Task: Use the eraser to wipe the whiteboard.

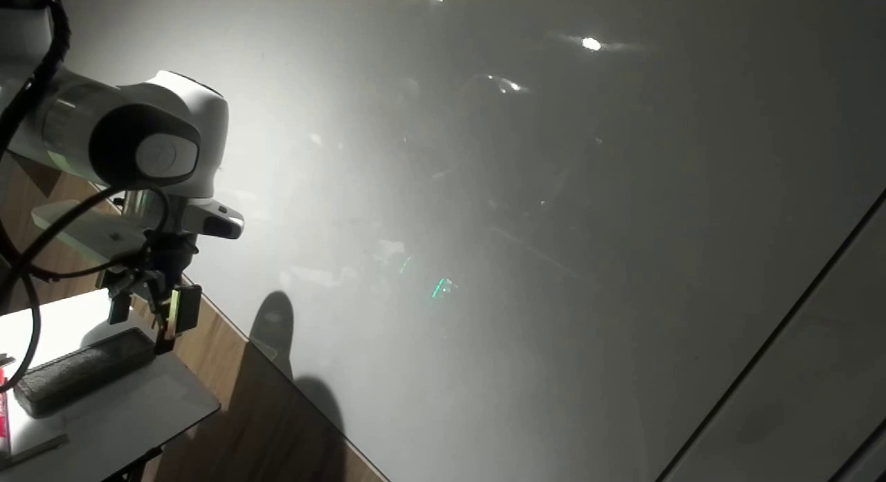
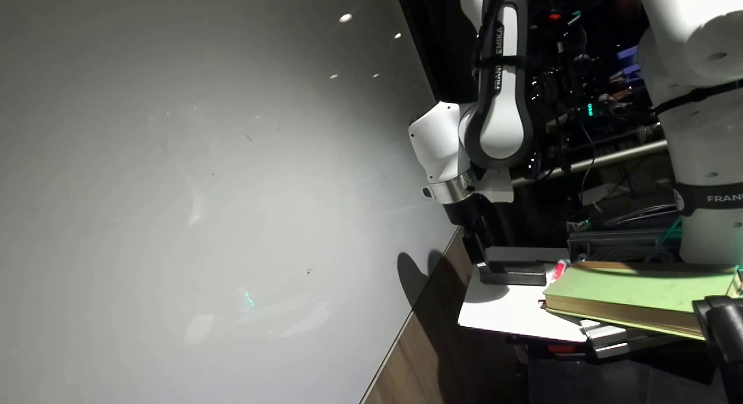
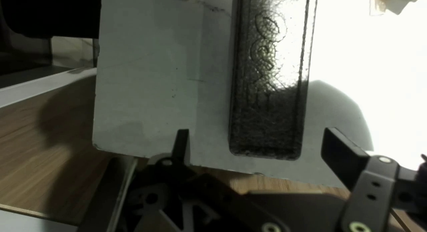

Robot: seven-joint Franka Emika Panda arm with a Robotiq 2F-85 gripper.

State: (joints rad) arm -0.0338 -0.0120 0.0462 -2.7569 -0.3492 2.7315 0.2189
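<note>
In an exterior view, the glossy grey-white whiteboard (image 2: 244,177) takes the whole sweep from about 6 round to 12 o'clock. Right of it, the Panda's white wrist link (image 2: 436,145) sits above a silver flange (image 2: 453,189) slanting to between 5 and 6 o'clock, and the Robotiq gripper (image 3: 257,140) shares that slant, angled down to the white tabletop (image 2: 505,312). The lettered forearm (image 2: 508,93) hangs nearly upright from 1 o'clock, with the wrist link at 9 o'clock of its lower end. At 4 o'clock the black eraser (image 2: 514,274) lies flat on the tabletop; a green hardback book (image 2: 630,287) is farther right. In the wrist view, one jaw stands between 7 and 8 o'clock, then the eraser's near end, then the opposite jaw toward 4 o'clock: spread wide, released, a gap on each side of the eraser.
</note>
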